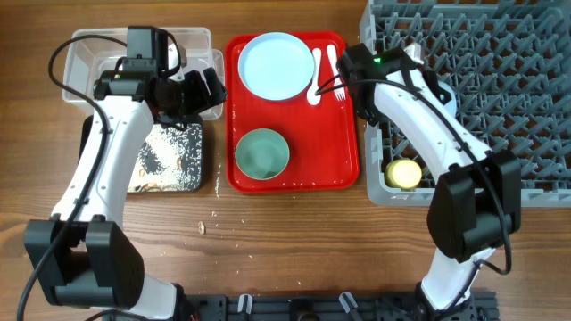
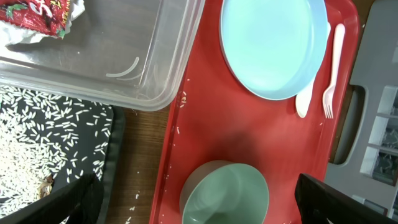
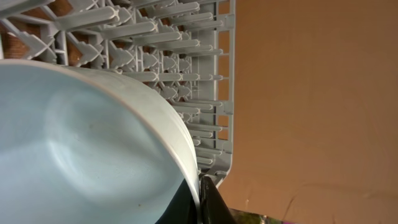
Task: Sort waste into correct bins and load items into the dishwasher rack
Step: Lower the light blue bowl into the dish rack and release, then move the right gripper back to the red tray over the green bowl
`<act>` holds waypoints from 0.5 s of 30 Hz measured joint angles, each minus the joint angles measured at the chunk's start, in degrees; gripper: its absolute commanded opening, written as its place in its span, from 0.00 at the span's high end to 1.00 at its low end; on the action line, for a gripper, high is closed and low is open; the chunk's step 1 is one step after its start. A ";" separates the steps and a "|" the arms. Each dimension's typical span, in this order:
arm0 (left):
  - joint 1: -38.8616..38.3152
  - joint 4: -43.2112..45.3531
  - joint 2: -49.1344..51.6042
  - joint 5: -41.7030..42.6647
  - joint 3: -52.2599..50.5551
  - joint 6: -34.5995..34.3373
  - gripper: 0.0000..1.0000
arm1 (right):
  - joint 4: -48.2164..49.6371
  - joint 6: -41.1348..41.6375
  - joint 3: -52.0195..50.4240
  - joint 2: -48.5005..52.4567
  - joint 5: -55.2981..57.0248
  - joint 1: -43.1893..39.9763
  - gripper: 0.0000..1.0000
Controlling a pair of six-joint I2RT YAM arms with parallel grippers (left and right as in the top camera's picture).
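You get bright, even light from above in the overhead view: the tabletop shows only soft, short shadows beside the arms, and the red tray carries a faint sheen along its rim. In the left wrist view the picture is sharp across the middle. The clear tub throws a small curved glare, and the left fingers sit dark and blurred in the bottom corners. In the right wrist view the bowl is very close and soft. The rack behind it is crisper, and everything beyond is a smooth warm-brown blur.
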 measured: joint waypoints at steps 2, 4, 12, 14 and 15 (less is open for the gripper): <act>0.00 0.00 0.00 0.00 0.00 0.00 0.00 | 0.02 -0.02 0.00 0.20 0.39 0.00 0.96; 0.00 0.00 0.00 0.00 0.00 0.00 0.00 | 0.15 -0.02 0.00 0.24 0.57 0.00 0.96; 0.00 0.00 0.00 0.00 0.00 0.00 0.00 | 2.43 -0.63 0.00 0.33 1.81 -0.55 0.96; 0.00 0.00 0.00 0.00 0.00 0.00 0.00 | 2.64 -0.96 0.00 0.33 1.92 -0.92 0.95; 0.00 0.00 0.00 0.00 0.00 0.00 0.00 | 2.64 -1.03 0.00 0.33 1.99 -1.11 0.96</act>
